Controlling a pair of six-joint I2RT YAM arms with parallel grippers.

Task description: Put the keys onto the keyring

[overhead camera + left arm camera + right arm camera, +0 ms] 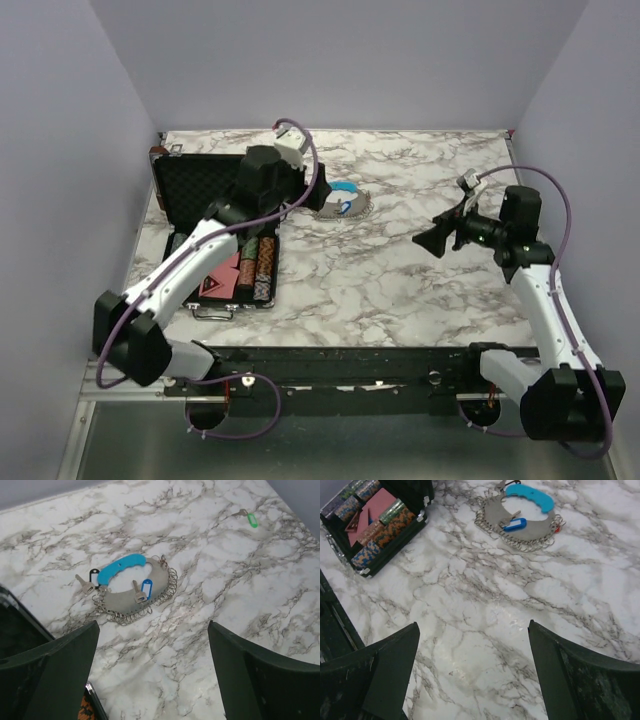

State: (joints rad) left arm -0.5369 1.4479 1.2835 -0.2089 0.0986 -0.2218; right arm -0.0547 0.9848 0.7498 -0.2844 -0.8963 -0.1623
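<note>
The keyring point(125, 602) lies curled on the marble, a grey strap edged with small rings and a light-blue section point(122, 567). A blue-headed key point(145, 588) rests on the grey part, and a black-tagged key point(89, 580) lies at its left end. A green-headed key point(253, 519) lies alone, far to the right. My left gripper point(152, 625) hovers open just short of the keyring, holding nothing. My right gripper point(472, 625) is open over bare marble, well away from the keyring point(520, 517) and the blue key point(514, 525). A speck of red point(563, 525) shows at the ring's edge.
An open black case point(417, 517) holding striped poker chips point(375, 542) and a pink card stands at the table's left point(215, 260), under my left arm. Purple walls enclose the table on three sides. From above, the keyring point(348, 205) lies mid-table, with the right gripper point(435, 232) to its right.
</note>
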